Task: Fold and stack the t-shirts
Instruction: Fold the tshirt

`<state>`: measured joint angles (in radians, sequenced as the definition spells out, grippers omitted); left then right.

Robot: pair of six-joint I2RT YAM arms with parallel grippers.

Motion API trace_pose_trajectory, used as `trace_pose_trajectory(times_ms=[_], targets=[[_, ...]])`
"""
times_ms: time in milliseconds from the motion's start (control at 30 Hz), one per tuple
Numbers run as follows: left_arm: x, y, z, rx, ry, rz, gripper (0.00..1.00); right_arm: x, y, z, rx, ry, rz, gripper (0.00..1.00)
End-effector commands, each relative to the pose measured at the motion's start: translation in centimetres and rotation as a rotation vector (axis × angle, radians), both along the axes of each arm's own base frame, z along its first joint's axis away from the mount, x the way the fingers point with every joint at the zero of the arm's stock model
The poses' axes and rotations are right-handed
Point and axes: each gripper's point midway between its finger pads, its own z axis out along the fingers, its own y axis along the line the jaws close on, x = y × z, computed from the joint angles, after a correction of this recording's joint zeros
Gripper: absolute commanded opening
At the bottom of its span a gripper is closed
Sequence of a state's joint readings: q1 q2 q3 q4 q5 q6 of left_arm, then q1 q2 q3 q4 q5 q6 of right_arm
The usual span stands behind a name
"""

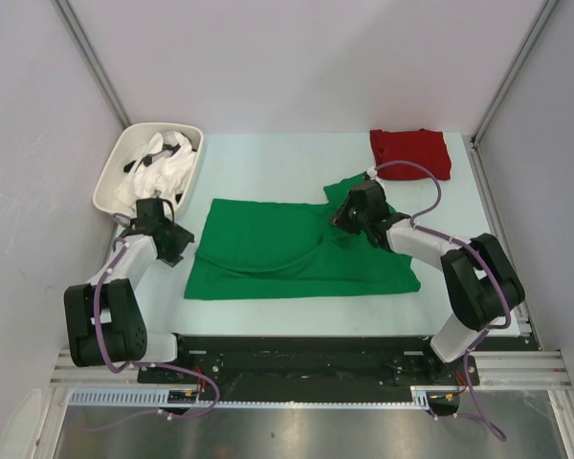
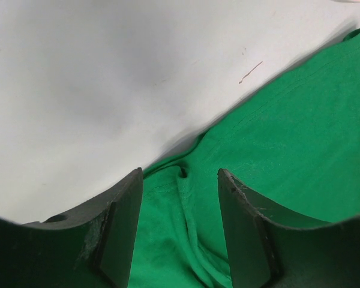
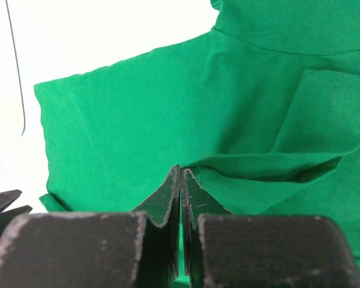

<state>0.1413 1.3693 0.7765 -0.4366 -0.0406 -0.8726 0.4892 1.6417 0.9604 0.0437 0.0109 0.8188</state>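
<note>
In the right wrist view, the right gripper (image 3: 180, 198) has its two fingers pressed together with a thin fold of the green t-shirt (image 3: 168, 114) pinched between them. Just beyond the fingertips (image 3: 173, 180) a raised pleat of cloth runs off to the right, and past that the shirt lies flat, with a sleeve and stitched hem further out. None of this pinch shows from above, where the gripper body hides its fingers.

The left wrist view shows the left gripper (image 2: 180, 204) with its fingers apart and gripping nothing; a bunched edge of the green cloth lies in the gap between them and spreads away to the right. To the left of and beyond the fingers there is bare white table (image 2: 108, 72).

Only the overhead view gives the whole layout. The green t-shirt (image 1: 287, 253) is spread across the middle of the table, the left gripper (image 1: 172, 239) at its left edge, the right gripper (image 1: 349, 215) over its upper right part. Farther back on the right lies the folded red t-shirt (image 1: 411, 151), apart from the green one. At the far left stands a white bin (image 1: 110, 186) holding white cloths (image 1: 163, 158).
</note>
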Motion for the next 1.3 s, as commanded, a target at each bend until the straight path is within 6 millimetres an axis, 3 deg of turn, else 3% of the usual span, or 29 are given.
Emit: trace_pose_trajectory(times_ms=[0,267,300,367,400,433,633,767,833,933,1000,1133,1267], targets=[[0.3,0.5,1.4,0.016,-0.042,-0.01,0.58,2.6,0.3,1.9,0.019,-0.078,-0.047,0.0],[-0.1,1.0,1.4,0.008,-0.048,0.009,0.58,3.4,-0.5,-0.2,-0.05,-0.034,-0.069,0.02],[-0.1,1.0,1.4,0.006,-0.047,0.011,0.58,3.4,-0.5,-0.3,-0.052,-0.033,-0.068,0.44],[0.1,1.1,1.8,0.006,-0.057,0.013,0.59,3.8,-0.6,0.0,-0.055,-0.048,-0.08,0.74],[0.1,1.1,2.0,0.007,-0.056,0.015,0.59,4.0,-0.6,0.8,-0.049,-0.07,-0.082,0.94],[0.2,1.2,2.3,0.01,-0.063,0.017,0.59,4.2,-0.8,1.4,-0.046,-0.084,-0.089,1.0],[0.4,0.8,4.6,0.015,-0.116,-0.014,0.59,3.7,-1.8,7.9,-0.045,-0.225,-0.107,1.0],[0.4,-0.9,5.5,-0.024,-0.145,-0.083,0.58,1.7,-0.2,10.6,-0.041,-0.274,-0.002,1.0],[0.6,-1.8,5.5,-0.04,-0.145,-0.118,0.57,0.2,0.7,10.0,-0.044,-0.232,0.064,1.0],[0.9,-3.6,5.3,-0.072,-0.132,-0.186,0.56,-2.5,4.5,9.8,0.036,-0.195,0.278,1.0],[0.9,-4.7,4.7,-0.076,-0.105,-0.224,0.55,-5.2,7.5,8.5,0.09,-0.118,0.448,1.0],[0.8,-5.4,3.7,-0.078,-0.085,-0.248,0.41,-7.8,10.3,6.4,0.095,-0.04,0.558,1.0],[0.4,-5.1,2.9,-0.07,-0.06,-0.241,0.37,-10.7,13.0,3.9,0.14,0.06,0.666,1.0]])
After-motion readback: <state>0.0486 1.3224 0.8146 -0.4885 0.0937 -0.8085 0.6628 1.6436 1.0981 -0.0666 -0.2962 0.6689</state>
